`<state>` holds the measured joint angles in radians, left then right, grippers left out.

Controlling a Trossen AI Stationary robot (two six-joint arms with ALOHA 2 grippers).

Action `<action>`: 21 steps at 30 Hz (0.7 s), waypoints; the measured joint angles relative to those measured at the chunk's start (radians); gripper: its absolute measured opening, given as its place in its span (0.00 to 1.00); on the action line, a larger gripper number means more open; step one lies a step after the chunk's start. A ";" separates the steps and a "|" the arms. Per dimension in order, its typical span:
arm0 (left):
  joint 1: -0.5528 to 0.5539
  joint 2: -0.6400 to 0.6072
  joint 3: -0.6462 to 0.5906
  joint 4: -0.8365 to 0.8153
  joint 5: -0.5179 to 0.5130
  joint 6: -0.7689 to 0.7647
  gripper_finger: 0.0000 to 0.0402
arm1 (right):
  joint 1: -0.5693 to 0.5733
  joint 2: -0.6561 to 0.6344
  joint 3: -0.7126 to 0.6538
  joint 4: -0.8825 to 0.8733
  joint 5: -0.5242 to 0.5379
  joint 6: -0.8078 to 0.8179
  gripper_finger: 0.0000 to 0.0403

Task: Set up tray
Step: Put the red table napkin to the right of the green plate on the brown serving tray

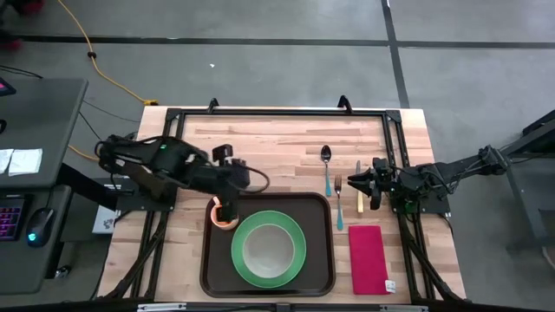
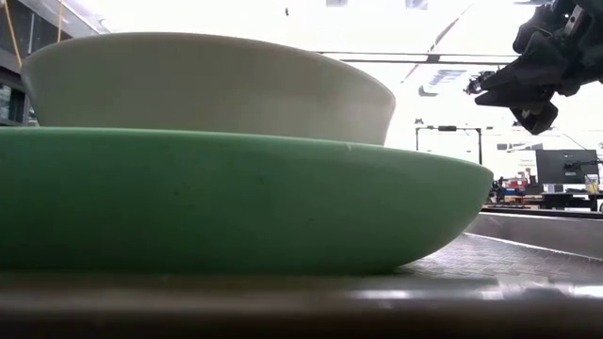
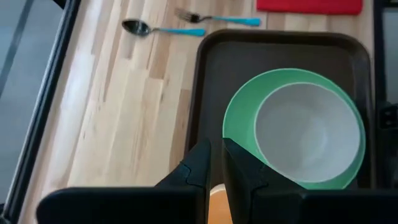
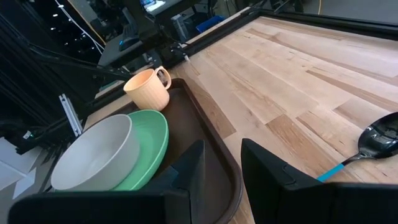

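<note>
**Brown tray half laid, cutlery waiting off its right edge**

Brown and broad, the tray (image 1: 319, 260) sits at the near middle of the wooden counter (image 1: 277, 147), its long axis running left to right. A green plate (image 1: 297, 260) with a pale bowl (image 1: 264, 250) in it fills the tray's centre, and a peach cup (image 4: 148, 87) stands in its far-left corner.

The left hand (image 1: 227, 208) hangs right over that cup; it is not gripping the cup.

What is left lies to the tray's right: a spoon (image 1: 326, 165) and fork (image 1: 338, 204) with blue handles, a pale-handled knife (image 1: 358, 191) and a red napkin (image 1: 368, 258), all on bare wood with their long axes running front to back. The right hand (image 1: 357, 181) hovers just beside the knife, fingers a little apart and empty. It is plainly the nearer arm, and the tray lies to its left and toward the front, so I judge the cutlery falls to it.
</note>
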<state>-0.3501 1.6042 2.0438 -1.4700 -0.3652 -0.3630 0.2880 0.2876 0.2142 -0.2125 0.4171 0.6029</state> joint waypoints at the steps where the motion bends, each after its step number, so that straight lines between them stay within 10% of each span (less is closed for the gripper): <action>1: -0.009 -0.007 0.000 0.004 -0.009 0.000 0.17 | 0.000 0.000 0.000 -0.001 0.003 0.000 0.21; 21: -0.116 -0.057 0.000 -0.001 -0.130 -0.007 0.17 | 0.000 0.000 0.000 0.000 0.009 0.026 0.21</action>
<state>-0.4658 1.5469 2.0434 -1.4708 -0.4955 -0.3702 0.2881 0.2874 0.2142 -0.2127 0.4265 0.6292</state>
